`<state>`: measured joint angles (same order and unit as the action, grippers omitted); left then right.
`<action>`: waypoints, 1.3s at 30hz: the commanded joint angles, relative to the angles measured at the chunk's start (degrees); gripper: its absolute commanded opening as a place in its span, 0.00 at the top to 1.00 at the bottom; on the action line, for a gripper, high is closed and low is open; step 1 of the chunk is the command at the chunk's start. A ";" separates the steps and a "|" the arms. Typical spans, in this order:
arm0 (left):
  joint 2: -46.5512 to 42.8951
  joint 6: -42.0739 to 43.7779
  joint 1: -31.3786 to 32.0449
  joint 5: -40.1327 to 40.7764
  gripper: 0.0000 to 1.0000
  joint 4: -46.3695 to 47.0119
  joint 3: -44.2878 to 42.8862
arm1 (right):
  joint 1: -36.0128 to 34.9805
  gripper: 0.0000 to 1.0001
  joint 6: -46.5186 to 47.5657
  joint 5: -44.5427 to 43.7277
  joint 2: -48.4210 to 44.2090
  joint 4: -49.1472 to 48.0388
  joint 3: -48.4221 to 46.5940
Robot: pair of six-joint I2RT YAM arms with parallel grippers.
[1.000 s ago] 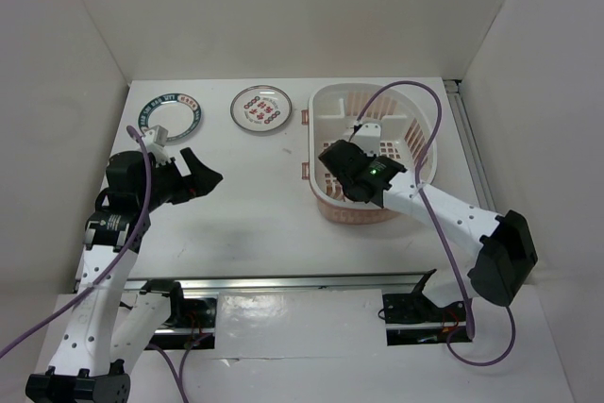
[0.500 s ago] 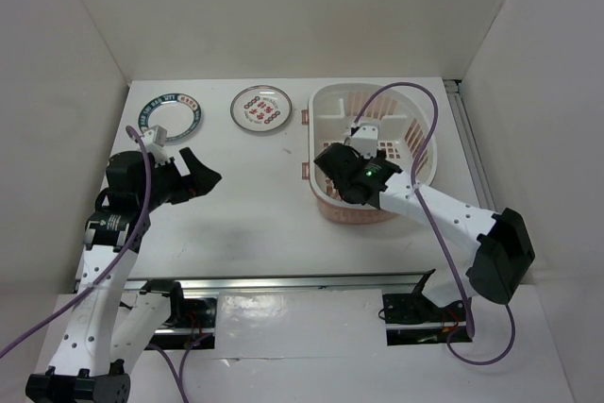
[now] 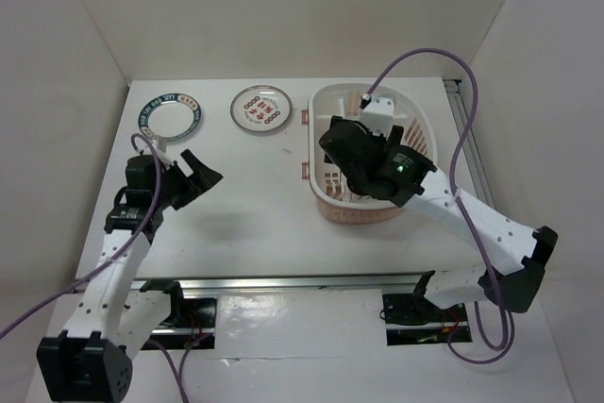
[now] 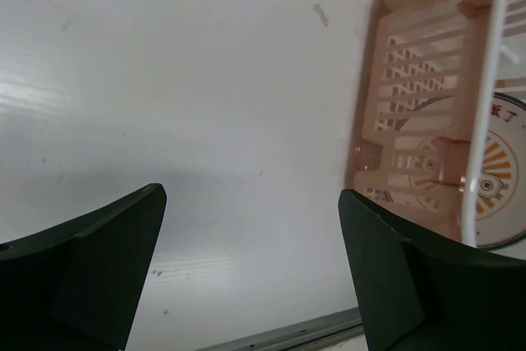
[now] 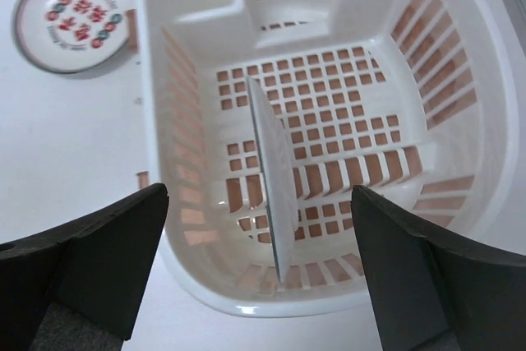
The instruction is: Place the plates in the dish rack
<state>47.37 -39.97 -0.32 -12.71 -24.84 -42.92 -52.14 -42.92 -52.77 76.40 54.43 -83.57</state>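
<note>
Slotted oval plastic dish rack [image 5: 485, 113] holds a thin plate [image 5: 269, 162] on edge; glossy round red-motif plate [image 5: 74, 16] at ten o'clock; left gripper [image 4: 251, 196] and right gripper [image 5: 256, 199] gape empty.

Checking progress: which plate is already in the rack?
The orange sunburst plate, standing on edge in the rack; the green-rimmed plate and red-patterned plate lie flat on the table.

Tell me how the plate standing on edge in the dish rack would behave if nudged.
The plate stands on its thin edge on the grid floor of the dish rack with nothing visibly propping its faces, so a sideways nudge would probably tip it flat. Being round, it could also roll. It looks rigid, so likely chippable.
</note>
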 commanded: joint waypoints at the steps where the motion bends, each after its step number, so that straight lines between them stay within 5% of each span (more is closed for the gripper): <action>1: 4.63 -11.25 -0.30 -4.06 0.00 18.02 9.40 | -2.70 0.01 6.14 -0.34 -3.00 -0.97 -1.96; 2: 6.40 -13.28 0.40 -4.95 0.00 24.08 12.04 | -3.23 0.01 16.36 4.39 -5.88 -5.43 -0.38; 3: 8.42 -16.52 0.40 -4.96 0.00 35.80 16.07 | -3.23 0.01 19.85 15.83 -7.65 -14.27 1.55; 5: 17.02 -18.39 1.81 -3.29 0.00 44.57 17.16 | -3.23 0.01 23.65 25.91 -12.65 -22.22 6.04; 9: 33.63 -21.55 2.34 -3.11 0.00 59.94 14.63 | -3.76 0.01 25.86 28.69 -15.32 -21.48 5.70; 16: 58.69 -27.18 2.34 -4.25 0.00 72.64 5.22 | -4.29 0.01 27.54 31.15 -18.04 -20.77 5.69; 31: 76.45 -33.25 6.91 7.78 0.00 47.52 -25.18 | -4.81 0.01 30.26 31.15 -15.23 -20.86 5.17; 38: 78.66 -33.25 6.91 10.24 0.09 40.84 -30.12 | -4.81 0.01 30.26 31.15 -15.23 -21.92 5.70; 39: 78.66 -33.25 6.91 10.25 0.16 40.31 -30.12 | -4.81 0.01 30.26 30.63 -15.23 -21.92 5.70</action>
<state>123.26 -73.97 6.79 -6.35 25.21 -73.06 -56.49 -13.58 -21.65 61.49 36.23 -77.25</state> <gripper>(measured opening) 0.864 0.991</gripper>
